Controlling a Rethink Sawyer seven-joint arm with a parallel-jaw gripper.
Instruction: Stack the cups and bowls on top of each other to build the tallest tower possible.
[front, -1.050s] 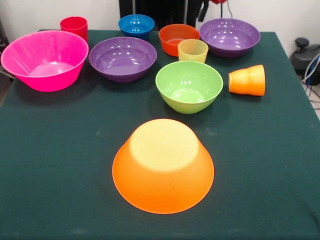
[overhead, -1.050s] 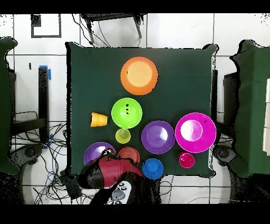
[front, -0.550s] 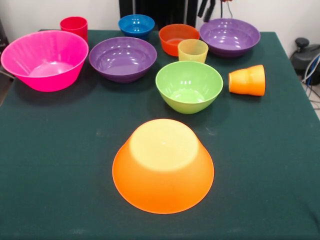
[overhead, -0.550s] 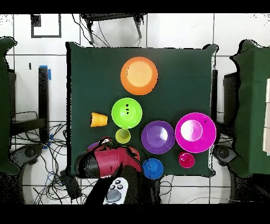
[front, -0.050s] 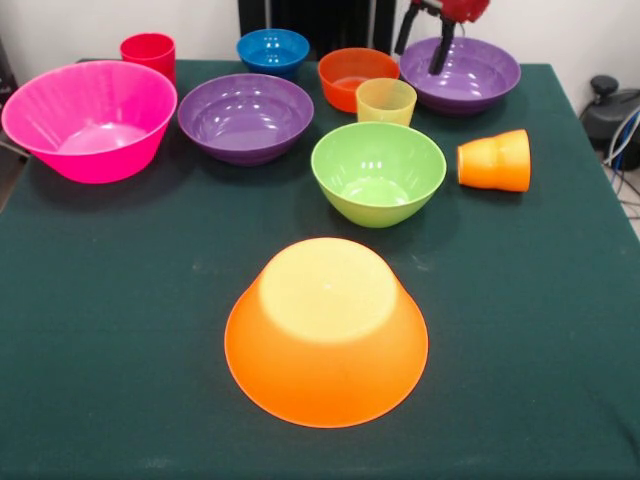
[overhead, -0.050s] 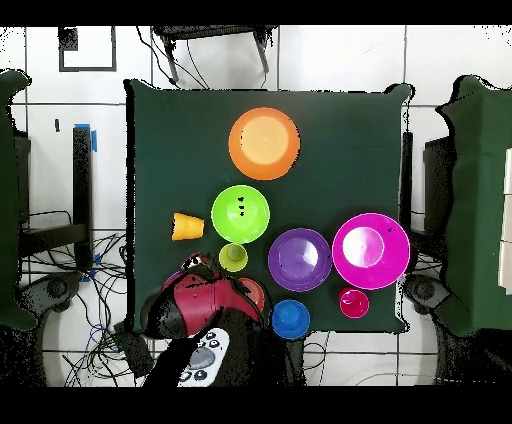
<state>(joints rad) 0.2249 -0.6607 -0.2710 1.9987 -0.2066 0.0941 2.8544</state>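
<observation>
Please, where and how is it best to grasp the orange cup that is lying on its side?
Probably across the round wall of the orange cup, with the end effector coming straight down. The cup lies on its side, mouth toward the table edge and away from the green bowl, so its rim is awkward to pinch.

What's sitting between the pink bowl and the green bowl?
One purple bowl sits between the pink bowl and the green bowl, clear in both views.
</observation>
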